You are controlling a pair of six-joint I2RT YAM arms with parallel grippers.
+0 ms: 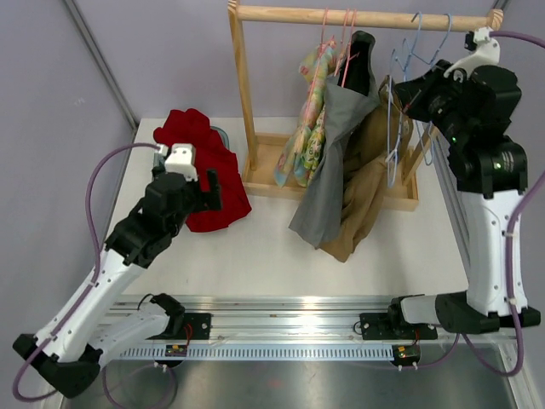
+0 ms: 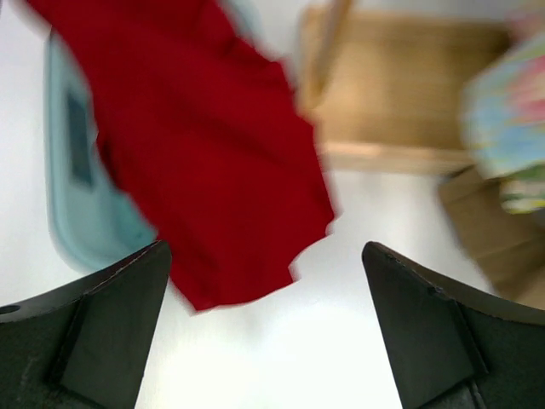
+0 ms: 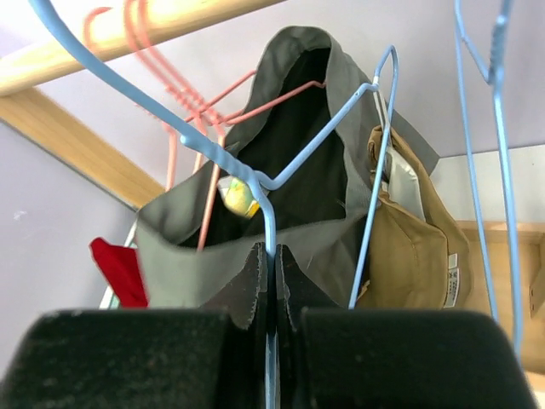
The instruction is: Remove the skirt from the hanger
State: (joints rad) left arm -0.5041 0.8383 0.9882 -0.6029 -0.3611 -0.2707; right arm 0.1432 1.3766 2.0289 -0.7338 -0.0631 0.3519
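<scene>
Desk: a white surface carrying a wooden rack at its far side, with both arms bolted at the near edge.
Red skirt: lies spread on the desk left of the rack, off any hanger. Its far part lies over a pale teal tray, and its scalloped hem points toward the near edge.
Left arm: reaches over the left half of the desk, its wrist above the near part of the red skirt.
Left jaws: released and spread wide, with nothing between them. In the left wrist view the skirt's hem and bare desk show in the gap, apart from both fingers.
Right arm: stands tall at the right side, its wrist raised to the right end of the rack's top rail.
Right jaws: clenched on the wire of a blue hanger, pinching it just below the point where its shoulders meet the neck.
Blue hanger: its wire runs up toward the rail and carries the tan garment at one end. Other blue wire hangers hang just beside it.
Grey garment: hangs from pink hangers near the middle of the rail, its lower edge reaching down over the rack's base.
Tan garment: hangs just right of the grey one and touches it.
Floral garment: hangs left of the grey one, close to the rack's left post.
</scene>
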